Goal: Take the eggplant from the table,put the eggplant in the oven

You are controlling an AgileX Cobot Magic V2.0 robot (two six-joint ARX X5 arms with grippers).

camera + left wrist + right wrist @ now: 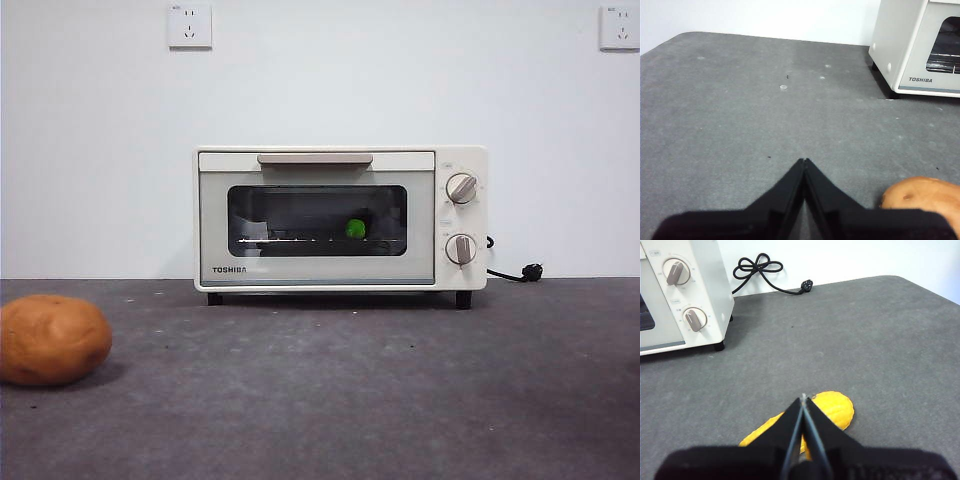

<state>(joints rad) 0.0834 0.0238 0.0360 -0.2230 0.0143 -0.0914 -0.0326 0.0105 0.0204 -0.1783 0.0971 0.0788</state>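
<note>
eggplant (355, 229): green cap behind shut oven (340, 218) glass | left gripper (804, 161), right gripper (803, 397): pressed together

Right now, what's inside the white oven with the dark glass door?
Through the cream-white oven's door, a bright green eggplant stem cap sits on the wire rack. Its purple body is too dark to see.
</note>
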